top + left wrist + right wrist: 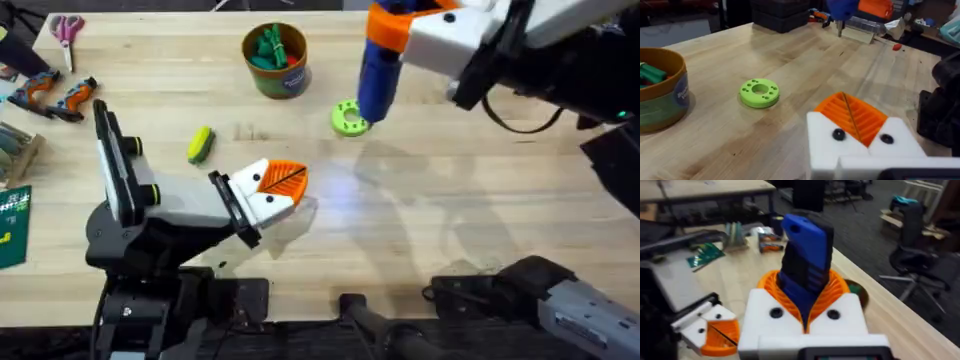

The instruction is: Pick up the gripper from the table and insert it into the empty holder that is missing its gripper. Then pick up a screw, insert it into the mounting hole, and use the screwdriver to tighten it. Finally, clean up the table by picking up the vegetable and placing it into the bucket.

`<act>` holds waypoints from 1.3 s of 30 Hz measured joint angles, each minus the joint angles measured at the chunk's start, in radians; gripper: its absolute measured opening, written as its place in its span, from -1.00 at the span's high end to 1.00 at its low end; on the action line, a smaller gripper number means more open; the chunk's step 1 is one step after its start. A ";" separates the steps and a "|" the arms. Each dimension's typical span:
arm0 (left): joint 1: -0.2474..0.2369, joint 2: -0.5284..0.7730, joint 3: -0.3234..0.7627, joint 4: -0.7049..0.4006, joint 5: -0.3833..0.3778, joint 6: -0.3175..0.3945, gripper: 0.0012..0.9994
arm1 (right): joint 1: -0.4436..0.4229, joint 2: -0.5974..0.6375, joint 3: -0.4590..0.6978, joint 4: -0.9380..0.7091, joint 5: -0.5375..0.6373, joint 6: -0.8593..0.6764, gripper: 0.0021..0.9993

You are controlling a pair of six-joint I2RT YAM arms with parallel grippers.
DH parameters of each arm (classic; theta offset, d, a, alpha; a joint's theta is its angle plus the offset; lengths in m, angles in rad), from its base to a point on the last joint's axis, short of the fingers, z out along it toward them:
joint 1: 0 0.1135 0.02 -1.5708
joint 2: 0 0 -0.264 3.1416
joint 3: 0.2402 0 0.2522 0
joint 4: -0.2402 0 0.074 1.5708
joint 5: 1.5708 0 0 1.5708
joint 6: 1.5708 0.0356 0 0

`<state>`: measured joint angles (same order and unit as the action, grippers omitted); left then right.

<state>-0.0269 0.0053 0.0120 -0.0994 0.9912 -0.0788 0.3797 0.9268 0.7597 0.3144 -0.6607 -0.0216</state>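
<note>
**Screwdriver raised, ready for fastening**

The right end effector [805, 312] clamps the screwdriver [378, 75] upright above the green ring [349, 118], tip down (presumably for driving). The left end effector [275, 190], pads together and empty, rests low nearby as a steady target.

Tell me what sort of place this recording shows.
Probably a robotics lab or workshop: a light wooden workbench carrying a blue pen-shaped screwdriver and a lime-green round ring, with black office chairs behind.
</note>
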 joint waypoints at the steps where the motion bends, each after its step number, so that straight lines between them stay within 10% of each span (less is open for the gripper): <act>1: 0.000 0.000 0.000 0.000 0.000 0.000 0.99 | 0.020 0.000 0.000 0.009 -0.004 0.007 0.95; 19: 0.000 0.000 0.000 0.000 0.000 0.000 0.99 | 0.317 0.280 0.000 0.527 -0.010 0.152 0.95; 39: 0.000 0.000 0.000 0.000 0.000 0.000 0.99 | 0.436 0.322 0.000 0.546 -0.019 0.095 0.95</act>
<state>-0.0269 0.0052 0.0120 -0.0994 0.9909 -0.0787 0.8158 1.2489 0.7597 0.8608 -0.6792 0.0730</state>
